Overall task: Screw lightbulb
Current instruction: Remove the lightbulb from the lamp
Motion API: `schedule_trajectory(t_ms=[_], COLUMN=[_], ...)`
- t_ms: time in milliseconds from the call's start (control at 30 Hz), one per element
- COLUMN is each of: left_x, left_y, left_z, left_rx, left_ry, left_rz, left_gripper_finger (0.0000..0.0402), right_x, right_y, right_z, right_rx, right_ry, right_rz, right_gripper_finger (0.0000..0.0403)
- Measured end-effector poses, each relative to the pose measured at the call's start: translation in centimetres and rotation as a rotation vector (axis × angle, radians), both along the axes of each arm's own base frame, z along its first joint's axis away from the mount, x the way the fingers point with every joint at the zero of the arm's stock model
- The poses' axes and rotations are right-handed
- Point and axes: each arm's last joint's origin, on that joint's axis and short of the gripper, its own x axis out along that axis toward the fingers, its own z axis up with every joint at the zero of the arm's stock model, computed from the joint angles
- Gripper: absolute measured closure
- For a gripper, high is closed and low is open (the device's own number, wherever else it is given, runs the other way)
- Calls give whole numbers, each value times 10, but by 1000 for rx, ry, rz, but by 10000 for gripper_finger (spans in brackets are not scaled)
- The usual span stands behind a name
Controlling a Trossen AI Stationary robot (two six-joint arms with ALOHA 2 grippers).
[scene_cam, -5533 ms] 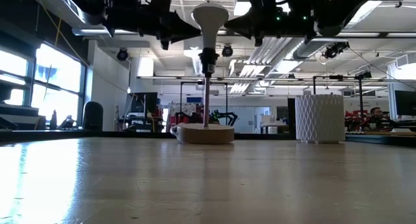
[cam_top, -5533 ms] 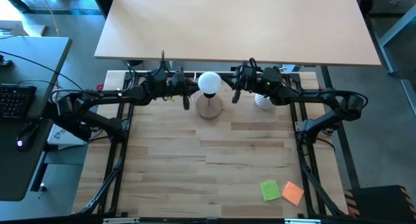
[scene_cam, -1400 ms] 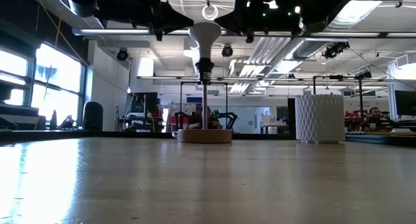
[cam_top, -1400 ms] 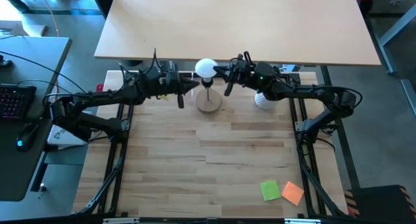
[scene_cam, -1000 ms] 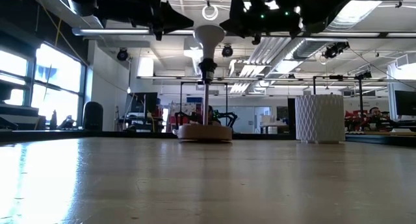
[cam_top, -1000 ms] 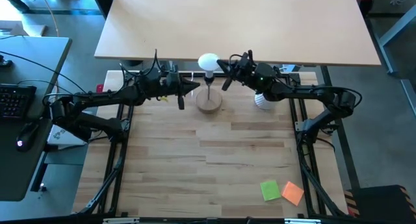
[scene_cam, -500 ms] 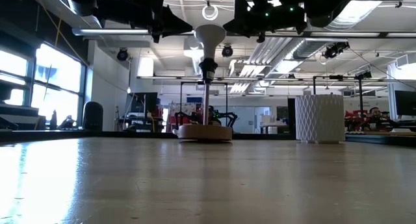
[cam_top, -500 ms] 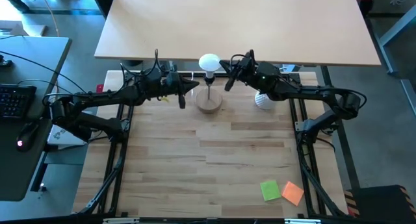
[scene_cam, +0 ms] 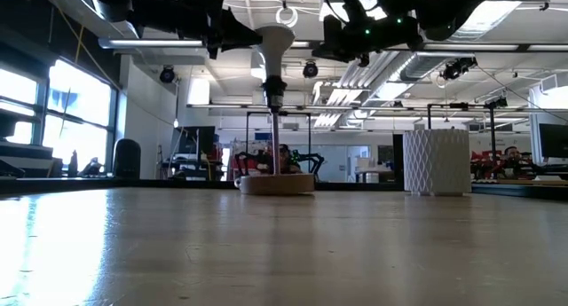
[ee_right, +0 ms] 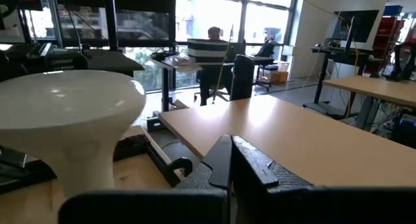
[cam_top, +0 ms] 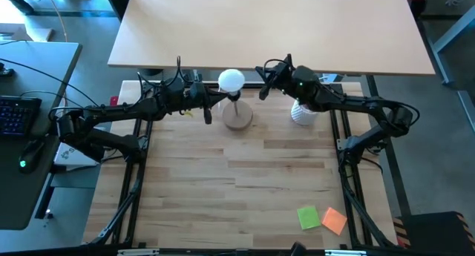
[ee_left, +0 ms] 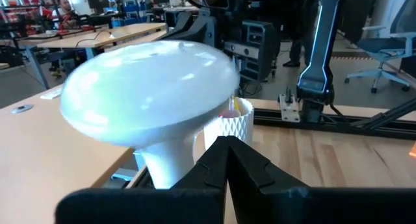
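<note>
Lightbulb leaned on lamp base, frame top-centre | left pincer closed, empty (touching neck) | right pincer closed, empty | risk: sideways push could topple lamp

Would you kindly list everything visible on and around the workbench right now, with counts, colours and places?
lightbulb: one, white, atop the lamp's stem at the table's far edge.
lamp base: one, round, wooden, below the bulb.
ribbed cup: one, white, right of the lamp base.
sticky notes: two, green and orange, near right corner.
keyboard: one, black, on the side desk at left.
left gripper: shut, beside the bulb's neck.
right gripper: shut, right of the bulb, clear of it.
</note>
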Motion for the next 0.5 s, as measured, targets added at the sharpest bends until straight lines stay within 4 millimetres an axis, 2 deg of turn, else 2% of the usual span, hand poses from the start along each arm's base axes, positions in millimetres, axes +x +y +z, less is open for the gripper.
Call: schedule_trajectory(t_ms=[133, 300, 500], left_x=[0, -3, -12], left_y=[0, 4, 22], left_z=[0, -2, -5], left_rx=[-1, 7, 8], left_ry=[2, 36, 71], left_rz=[2, 78, 181], left_gripper_finger=[401, 401, 401], right_x=[-3, -1, 3], right_y=[-5, -2, 7], right_z=[-1, 0, 1], right_rx=[3, -25, -31], right_ry=[6, 22, 20], right_rz=[24, 159, 271], right_gripper_finger=[402, 402, 402])
